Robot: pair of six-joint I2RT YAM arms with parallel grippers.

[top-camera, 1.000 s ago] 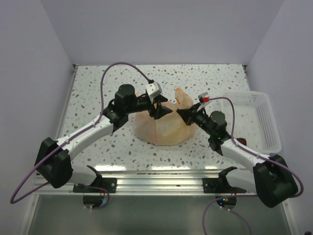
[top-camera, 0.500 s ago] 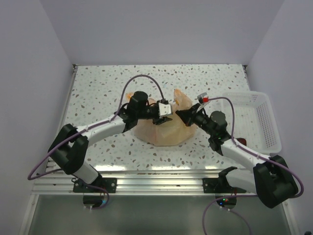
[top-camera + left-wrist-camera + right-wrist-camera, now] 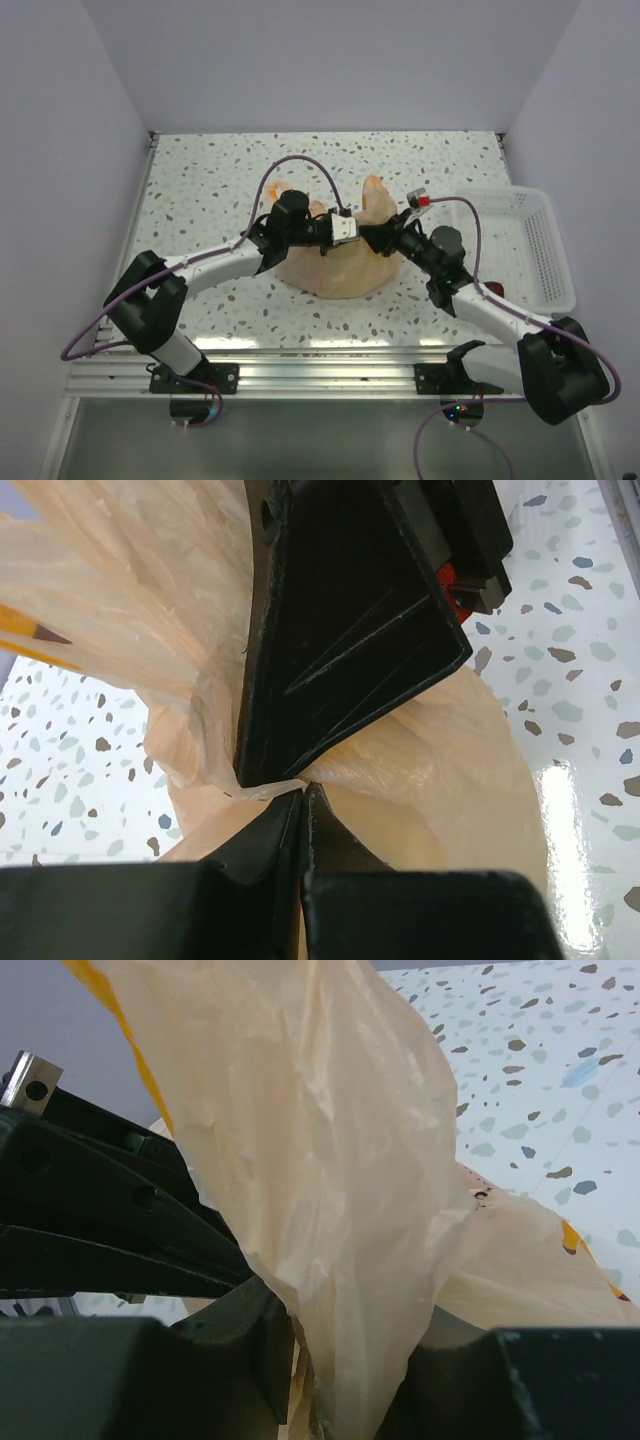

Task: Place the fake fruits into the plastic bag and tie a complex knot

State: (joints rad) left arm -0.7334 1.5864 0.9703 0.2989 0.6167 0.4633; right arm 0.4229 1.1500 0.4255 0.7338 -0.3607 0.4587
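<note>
Tying the bag (image 3: 335, 270); no knot visible yet.
Left jaws pinch bag plastic tight; right jaws straddle a handle (image 3: 330, 1160), grip unclear.

Overhead view from behind, wrist views very close, all sharing the plastic bag (image 3: 335, 275)

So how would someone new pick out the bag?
On the speckled table, look where the left gripper and right gripper meet. The bag is the crinkly, translucent peach mound there, unlike the rigid white perforated basket at the right edge.
</note>
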